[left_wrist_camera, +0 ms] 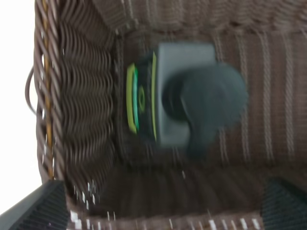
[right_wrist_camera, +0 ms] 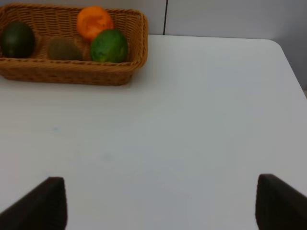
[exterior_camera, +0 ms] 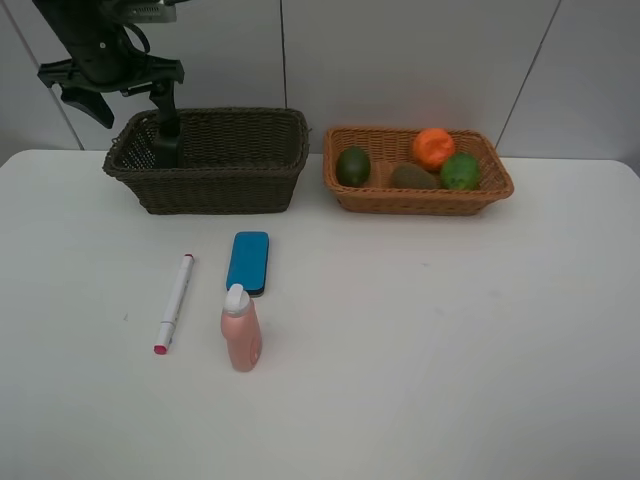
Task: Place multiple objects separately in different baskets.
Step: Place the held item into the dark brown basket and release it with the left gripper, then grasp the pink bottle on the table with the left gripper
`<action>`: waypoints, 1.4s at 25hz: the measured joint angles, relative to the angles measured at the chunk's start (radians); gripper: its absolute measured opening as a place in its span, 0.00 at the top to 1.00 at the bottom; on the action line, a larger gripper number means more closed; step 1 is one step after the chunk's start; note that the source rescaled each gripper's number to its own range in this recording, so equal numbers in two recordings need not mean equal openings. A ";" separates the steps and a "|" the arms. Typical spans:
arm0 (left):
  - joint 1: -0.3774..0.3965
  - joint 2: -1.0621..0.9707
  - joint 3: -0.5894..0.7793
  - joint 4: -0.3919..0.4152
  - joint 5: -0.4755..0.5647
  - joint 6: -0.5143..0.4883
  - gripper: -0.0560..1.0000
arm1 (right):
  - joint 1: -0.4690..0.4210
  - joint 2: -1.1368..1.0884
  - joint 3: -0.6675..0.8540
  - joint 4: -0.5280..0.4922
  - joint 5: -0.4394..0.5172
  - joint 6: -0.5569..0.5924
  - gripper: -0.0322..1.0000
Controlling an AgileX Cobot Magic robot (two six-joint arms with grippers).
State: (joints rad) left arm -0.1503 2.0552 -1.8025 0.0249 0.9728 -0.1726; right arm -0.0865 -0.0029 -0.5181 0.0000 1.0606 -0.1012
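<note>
Five things are sitting in baskets. The dark green pump bottle [left_wrist_camera: 192, 108] is standing upright in the dark brown basket [exterior_camera: 220, 185], directly beneath the left end effector [left_wrist_camera: 158, 213], which is hanging wide open and gripping nothing. The bottle is showing a bulky pump head and a green-yellow band, though the wrist view is blurring it.

The two green fruits [exterior_camera: 352, 166], kiwi [exterior_camera: 413, 177] and orange [exterior_camera: 433, 147] are lying in the light basket [exterior_camera: 420, 205], well ahead of the right end effector [right_wrist_camera: 160, 203], which is also gaping empty.

Three things are waiting on the bench [exterior_camera: 450, 350], well apart from both end effectors: white marker [exterior_camera: 174, 302], blue eraser [exterior_camera: 248, 262] and pink bottle [exterior_camera: 241, 340].
</note>
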 joint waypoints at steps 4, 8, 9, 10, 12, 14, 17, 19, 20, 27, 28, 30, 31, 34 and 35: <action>-0.038 -0.078 0.000 -0.013 0.141 0.020 0.00 | 0.000 0.000 0.000 0.000 0.000 0.000 0.00; -0.083 -0.141 0.000 -0.014 0.225 0.022 0.00 | 0.000 0.000 0.000 0.000 0.000 0.000 0.00; -0.097 -0.155 0.003 -0.014 0.225 0.022 0.00 | 0.000 0.000 0.000 0.000 0.000 0.000 0.00; -0.112 -0.173 0.009 -0.015 0.225 0.022 0.00 | 0.000 0.000 0.000 0.000 0.000 0.000 0.00; -0.139 -0.204 0.023 -0.019 0.225 0.020 0.00 | 0.000 0.000 0.000 0.000 0.000 0.000 0.00; -0.164 -0.235 0.042 -0.025 0.225 0.004 0.00 | 0.000 0.000 0.000 0.000 0.000 0.000 0.00; -0.206 -0.275 0.085 -0.049 0.225 -0.035 0.00 | 0.000 0.000 0.000 0.000 0.000 0.000 0.00; -0.237 -0.300 0.123 -0.081 0.225 -0.053 0.00 | 0.000 0.000 0.000 0.000 0.000 0.000 0.00; -0.256 -0.311 0.145 -0.092 0.225 -0.060 0.00 | 0.000 0.000 0.000 0.000 0.000 0.000 0.00; -0.385 -0.357 0.310 -0.099 0.224 -0.108 0.00 | 0.000 0.000 0.000 0.000 0.000 0.001 0.00; -0.405 -0.357 0.333 -0.098 0.224 -0.113 0.00 | 0.000 0.000 0.000 0.000 0.000 0.001 0.00; -0.442 -0.357 0.372 -0.098 0.225 -0.124 0.00 | 0.000 0.000 0.000 0.000 0.000 0.001 0.00; -0.460 -0.357 0.391 -0.099 0.225 -0.131 0.00 | 0.000 0.000 0.000 0.000 0.000 0.002 0.00; -0.502 -0.357 0.440 -0.099 0.222 -0.157 0.00 | 0.000 0.000 0.000 0.000 0.000 0.003 0.00; -0.514 -0.357 0.457 -0.100 0.218 -0.163 0.00 | 0.000 0.000 0.000 0.000 0.000 0.003 0.00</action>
State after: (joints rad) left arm -0.6643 1.6980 -1.3458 -0.0749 1.1909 -0.3358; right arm -0.0865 -0.0029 -0.5181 0.0000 1.0606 -0.0980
